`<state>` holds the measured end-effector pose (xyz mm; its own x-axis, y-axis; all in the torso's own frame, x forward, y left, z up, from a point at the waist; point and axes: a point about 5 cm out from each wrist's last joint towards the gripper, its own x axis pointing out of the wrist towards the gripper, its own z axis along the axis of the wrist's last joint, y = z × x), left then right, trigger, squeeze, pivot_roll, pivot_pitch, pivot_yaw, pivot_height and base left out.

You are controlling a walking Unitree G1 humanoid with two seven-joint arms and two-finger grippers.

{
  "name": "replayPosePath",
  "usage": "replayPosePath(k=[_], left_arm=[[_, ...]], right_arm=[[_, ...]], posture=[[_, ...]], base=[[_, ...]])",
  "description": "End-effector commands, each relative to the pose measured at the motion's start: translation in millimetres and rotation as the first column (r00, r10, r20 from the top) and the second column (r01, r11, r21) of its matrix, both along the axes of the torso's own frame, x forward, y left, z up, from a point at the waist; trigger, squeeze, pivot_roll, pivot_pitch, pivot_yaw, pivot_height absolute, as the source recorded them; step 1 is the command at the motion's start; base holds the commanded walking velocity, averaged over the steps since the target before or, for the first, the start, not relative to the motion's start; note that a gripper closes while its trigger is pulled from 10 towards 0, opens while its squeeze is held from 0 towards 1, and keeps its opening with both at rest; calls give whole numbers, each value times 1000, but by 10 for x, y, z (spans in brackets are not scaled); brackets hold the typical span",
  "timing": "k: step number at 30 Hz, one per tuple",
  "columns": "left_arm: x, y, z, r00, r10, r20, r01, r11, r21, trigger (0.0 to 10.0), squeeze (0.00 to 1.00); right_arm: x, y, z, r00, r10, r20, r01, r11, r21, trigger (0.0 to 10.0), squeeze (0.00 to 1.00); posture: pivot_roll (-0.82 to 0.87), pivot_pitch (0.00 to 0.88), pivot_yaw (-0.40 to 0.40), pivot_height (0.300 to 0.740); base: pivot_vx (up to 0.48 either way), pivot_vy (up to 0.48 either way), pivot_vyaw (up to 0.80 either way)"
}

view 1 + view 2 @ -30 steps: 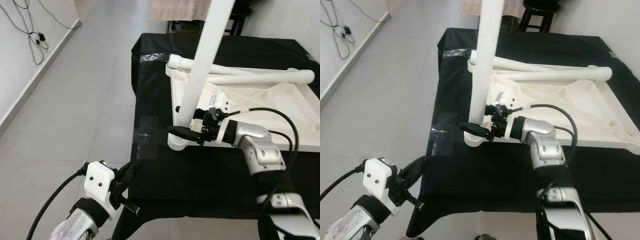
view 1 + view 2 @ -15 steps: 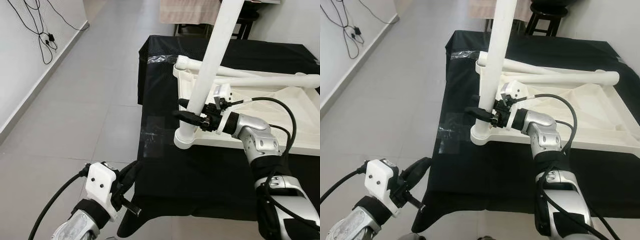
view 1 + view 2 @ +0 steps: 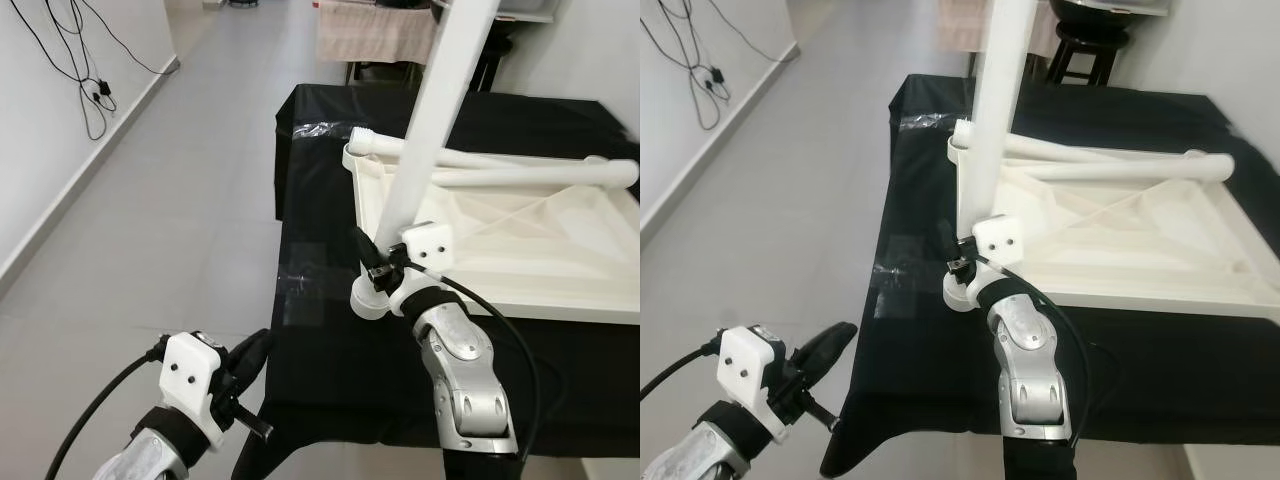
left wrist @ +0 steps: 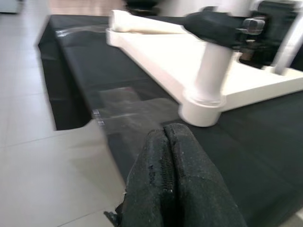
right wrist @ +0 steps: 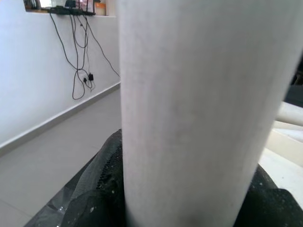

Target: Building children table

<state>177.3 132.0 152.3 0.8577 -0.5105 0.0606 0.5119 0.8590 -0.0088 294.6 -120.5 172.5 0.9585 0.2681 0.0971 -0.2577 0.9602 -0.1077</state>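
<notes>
Head views: worktop (image 3: pixel 330 330) draped in black cloth, patches of clear tape on its left part; on it, an upturned white children's tabletop (image 3: pixel 520 245), underside up, near-left corner close to the worktop's left edge. One white leg (image 3: pixel 425 120) stands upright in the near-left corner socket (image 3: pixel 365 298) and runs out of the top of the frame; two further white legs (image 3: pixel 500 170) lie across the far side of the tabletop. Right end effector (image 3: pixel 372 262), black fingers closed around the base of the upright leg just above the socket, silver forearm reaching in from the near edge of the worktop. Left end effector (image 3: pixel 252 352), low at the near left, off the worktop's near-left corner over grey floor tiles (image 3: pixel 150 200), holding nothing. Wall with hanging cables (image 3: pixel 85 60) at far left; a stool (image 3: pixel 1090 40) beyond the worktop. Left wrist view: the fingers (image 4: pixel 175 179) lie pressed together, empty, pointed toward the socket and upright leg on the black cloth; the right end effector shows dark across the front of the leg and to its right. Right wrist view: the white leg (image 5: pixel 199 109) very close, a black finger (image 5: pixel 102 175) hugging each side of it; cables on the wall behind.
</notes>
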Motion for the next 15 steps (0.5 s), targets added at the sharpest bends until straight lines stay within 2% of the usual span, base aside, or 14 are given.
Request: replayPosePath(k=[1,2,3,5,6,9,10,12,13,14,15], left_arm=[[-2,-4,-37,1000,-9,-21,9,1000,9,10000,0],[1,-7,-36,1000,-9,-20,9,1000,9,10000,0],[2,-9,-35,1000,-8,-19,8,1000,7,10000,0],[1,-9,-35,1000,-7,-20,7,1000,2,10000,0],[2,-11,-35,1000,-8,-20,8,1000,3,10000,0],[4,-14,-35,1000,-9,-19,9,1000,4,10000,0],[4,-21,-36,1000,-11,-18,11,1000,5,10000,0],[3,-25,-35,1000,-11,-18,11,1000,4,10000,0],[3,-32,-36,1000,-11,-18,11,1000,4,10000,0],[3,-40,-39,1000,-11,-18,11,1000,3,10000,0],[3,-47,-40,1000,-12,-18,12,1000,2,10000,0]], right_arm=[[27,-130,-351,982,-45,-181,39,999,-33,0,0],[41,-131,-355,981,-31,-190,26,999,-31,0,0],[34,-100,-348,983,-14,-181,4,998,-58,5294,0],[-18,-50,-309,984,-50,-173,34,995,-92,5294,0],[-35,-17,-286,985,-16,-174,6,998,-58,10000,0],[-51,14,-262,984,32,-176,-34,999,-8,10000,0],[-56,111,-165,971,174,-162,-156,981,116,10000,1000],[-59,135,-136,965,212,-154,-190,971,147,10000,1000],[-22,90,-41,947,304,-104,-278,938,206,10000,1000],[41,-17,36,918,391,-61,-368,901,228,10000,376],[93,-122,112,888,460,-19,-446,870,211,10000,0]], posture=[[131,156,-78,740],[131,156,-78,740],[125,155,-77,740],[125,155,-77,740],[120,152,-70,740],[120,152,-69,740],[118,150,-68,740],[118,150,-69,740],[123,148,-69,740],[125,144,-75,740],[128,142,-78,740]], base=[[0,0,0],[0,0,0],[0,0,0],[0,0,0],[0,0,0],[0,0,0],[0,0,0],[0,0,0],[0,0,0],[0,0,0],[0,0,0]])
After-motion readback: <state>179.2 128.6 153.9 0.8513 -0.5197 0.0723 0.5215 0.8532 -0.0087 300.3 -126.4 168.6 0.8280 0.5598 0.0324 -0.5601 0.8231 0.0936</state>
